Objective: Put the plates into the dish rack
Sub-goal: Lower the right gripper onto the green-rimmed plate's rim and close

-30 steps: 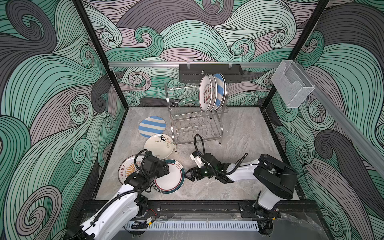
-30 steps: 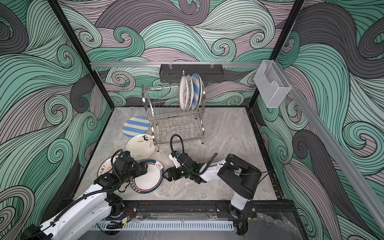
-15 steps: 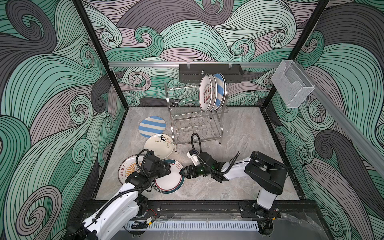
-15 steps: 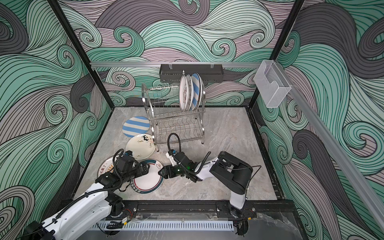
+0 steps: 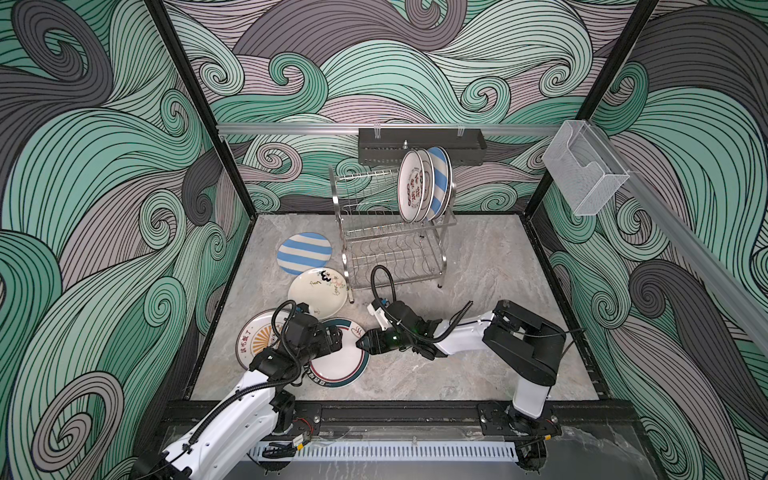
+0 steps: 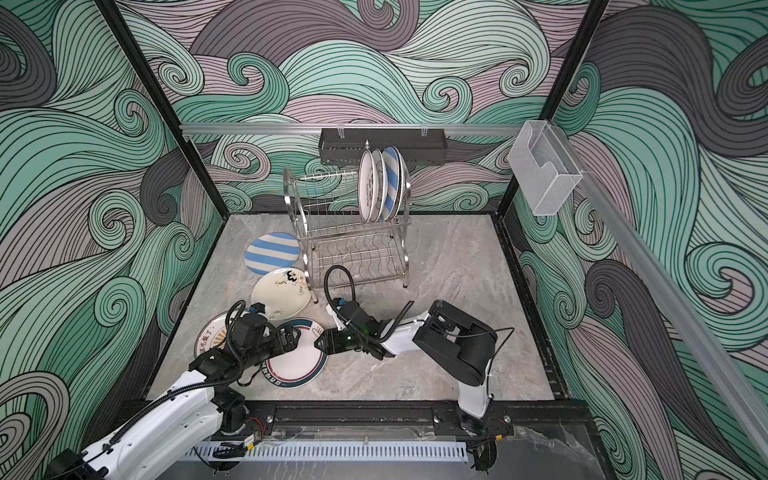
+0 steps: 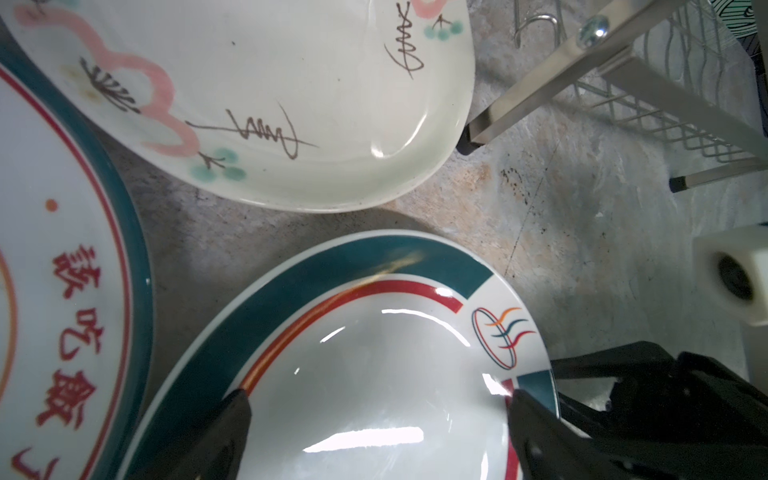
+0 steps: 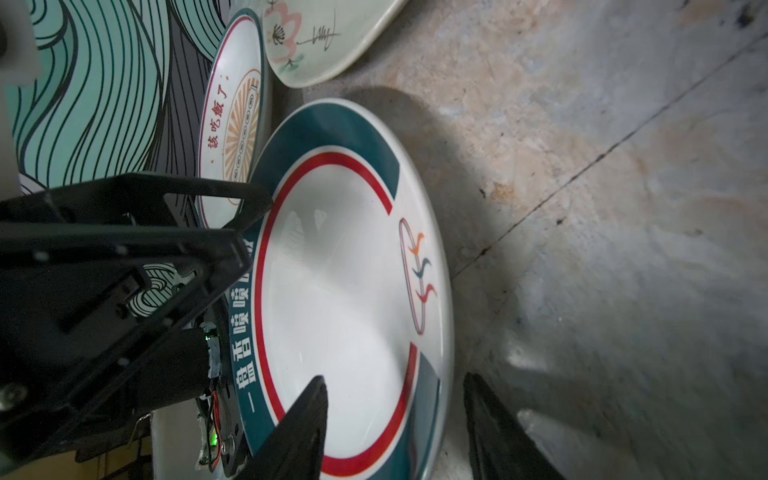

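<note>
At the counter front, your right gripper straddles the teal-rimmed plate, jaws apart. Your left gripper gapes too.

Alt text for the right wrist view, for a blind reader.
The right gripper, fingers open, straddles the rim of a teal-rimmed plate, one finger over its face, one over the table. The left gripper sits at the opposite rim; a sunburst plate and a cream plate lie beyond.
</note>
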Controlling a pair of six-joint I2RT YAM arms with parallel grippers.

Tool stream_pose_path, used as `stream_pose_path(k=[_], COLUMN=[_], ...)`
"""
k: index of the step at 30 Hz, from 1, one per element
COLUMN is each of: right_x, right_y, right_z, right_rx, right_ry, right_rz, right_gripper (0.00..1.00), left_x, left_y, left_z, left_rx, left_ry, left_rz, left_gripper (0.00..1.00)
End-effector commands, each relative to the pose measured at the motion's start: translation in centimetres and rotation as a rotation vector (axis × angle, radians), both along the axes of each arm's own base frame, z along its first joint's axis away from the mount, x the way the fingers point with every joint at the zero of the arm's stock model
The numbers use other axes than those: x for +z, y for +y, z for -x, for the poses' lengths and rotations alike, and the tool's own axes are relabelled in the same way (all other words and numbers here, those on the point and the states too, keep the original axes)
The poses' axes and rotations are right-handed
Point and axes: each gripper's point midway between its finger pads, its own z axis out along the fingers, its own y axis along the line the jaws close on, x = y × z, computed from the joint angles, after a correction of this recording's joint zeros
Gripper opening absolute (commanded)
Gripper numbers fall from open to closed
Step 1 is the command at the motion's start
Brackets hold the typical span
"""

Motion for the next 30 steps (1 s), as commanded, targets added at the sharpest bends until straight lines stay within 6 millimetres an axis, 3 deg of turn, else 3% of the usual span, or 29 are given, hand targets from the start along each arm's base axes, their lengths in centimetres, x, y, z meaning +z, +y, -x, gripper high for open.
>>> stream_pose_path(k=[1, 13, 16, 24, 30], right_x=[-4.5, -3.3, -2.7, -0.8, -0.9], right_y=[-2.4, -3.5, -4.3, -8.2, -10.6], right_z=[1.2, 0.1, -0.3, -1.5, -1.6], right_rx=[-0.028, -0.088, -0.11, -0.193, -0.243], right_ry=[0.088, 0.04, 0.033, 0.01, 0.014], right_rz=[0.16, 0.208, 0.211, 0.229, 0.237], right_gripper=[0.46, 0.08, 0.03, 0.03, 0.02], left_x=[0.5, 2.1, 2.4, 2.2, 0.7], left_y=[-0.2, 0.2, 0.2, 0.3, -0.9], left_z=[-0.2, -0.4, -0.6, -0.8, -0.8], left_rx=[-0.006, -0.017, -0.019, -0.015, -0.047], left_ry=[-0.027, -0.071, -0.083, -0.065, 0.001], left_rz=[0.019, -0.011, -0.013, -0.032, 0.0], left_gripper=[0.98, 0.99, 0.99, 0.99, 0.99])
